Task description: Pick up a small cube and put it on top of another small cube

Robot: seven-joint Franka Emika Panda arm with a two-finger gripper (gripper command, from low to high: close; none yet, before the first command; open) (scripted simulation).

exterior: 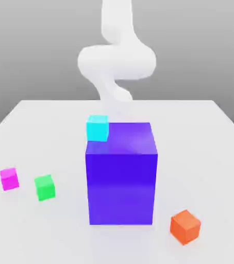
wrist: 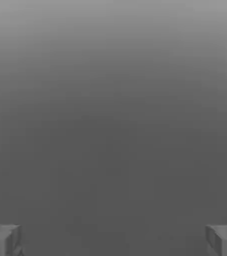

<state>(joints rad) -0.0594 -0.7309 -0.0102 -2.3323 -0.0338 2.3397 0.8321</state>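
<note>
Item one: my claw (wrist: pixel 113 240), two grey fingers (wrist: pixel 3 240) set wide apart with nothing between them, facing bare grey ground in the hand view.

Item two: my white arm (exterior: pixel 116 59), raised behind the block at the table's far side.

Item three: small bright magenta-pink cube (exterior: pixel 9 179), my pick, on the white table (exterior: pixel 212 134) at the exterior view's far left, near the small green cube (exterior: pixel 45 187) but apart from it.

Item four: tall blue-purple block (exterior: pixel 121 175), centre, with a small cyan cube (exterior: pixel 97 128) at its upper corner on the exterior view's left; whether it rests on the block or stands behind it I cannot tell.

Item five: small orange cube (exterior: pixel 185 226), near the block's base at the exterior view's right.

Hazards, as I judge them: the block stands beside my way to the pink cube, so a low reach may strike it; a careless descent may nudge the green neighbour; an off-centre release may topple the stack.
</note>
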